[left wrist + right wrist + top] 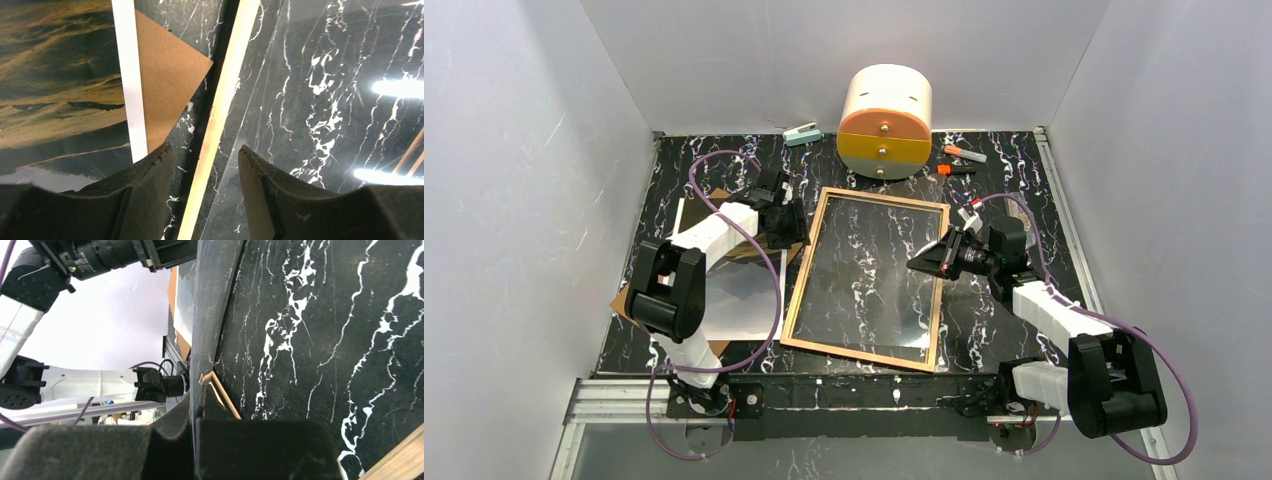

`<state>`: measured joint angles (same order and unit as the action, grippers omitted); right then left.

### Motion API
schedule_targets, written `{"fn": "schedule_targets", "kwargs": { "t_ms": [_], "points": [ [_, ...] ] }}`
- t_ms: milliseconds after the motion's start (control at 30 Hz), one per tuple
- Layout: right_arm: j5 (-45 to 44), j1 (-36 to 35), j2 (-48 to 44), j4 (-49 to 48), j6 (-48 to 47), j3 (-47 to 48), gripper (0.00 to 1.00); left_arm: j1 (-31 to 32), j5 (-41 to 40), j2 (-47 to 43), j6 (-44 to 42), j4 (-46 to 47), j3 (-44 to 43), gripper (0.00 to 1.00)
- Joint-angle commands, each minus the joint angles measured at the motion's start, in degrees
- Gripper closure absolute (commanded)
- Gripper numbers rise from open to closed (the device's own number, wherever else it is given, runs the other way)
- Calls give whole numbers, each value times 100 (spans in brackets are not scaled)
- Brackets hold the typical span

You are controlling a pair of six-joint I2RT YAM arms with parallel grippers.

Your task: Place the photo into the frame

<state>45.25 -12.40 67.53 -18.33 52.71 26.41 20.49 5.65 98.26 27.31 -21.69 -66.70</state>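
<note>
In the middle of your tabletop [1014, 190] the frame [869, 275] lies back-up, tan rim showing, with nothing on the glass. Left of it, the photo [739, 300] sits landscape-up on the brown backing board [167, 75], just beside the frame and under your left arm. Your left end effector [204, 150] hangs open, fingers either side of the frame's left rim. Your right end effector [916, 264] is pinched closed well above the right part of the frame; whether it grips anything, you can't tell.

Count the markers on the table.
2. One marker lies at the back, right of the round drawer unit; the second marker lies just nearer, by the frame. Others may be hidden.
</note>
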Motion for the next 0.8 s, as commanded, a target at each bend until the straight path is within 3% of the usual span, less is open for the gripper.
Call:
{"fn": "schedule_targets", "kwargs": {
  "t_ms": [0,267,767],
  "points": [
    [398,-33,-189,-537,49,136,99,-4,-170,-131,21,-199,140,52],
    [585,-143,21,-1210,453,79,99,-4,103,89,-13,-162,177,54],
    [68,-315,123,-1105,632,255,99,-2,192,211,2,-34,320,78]
  ]
}}
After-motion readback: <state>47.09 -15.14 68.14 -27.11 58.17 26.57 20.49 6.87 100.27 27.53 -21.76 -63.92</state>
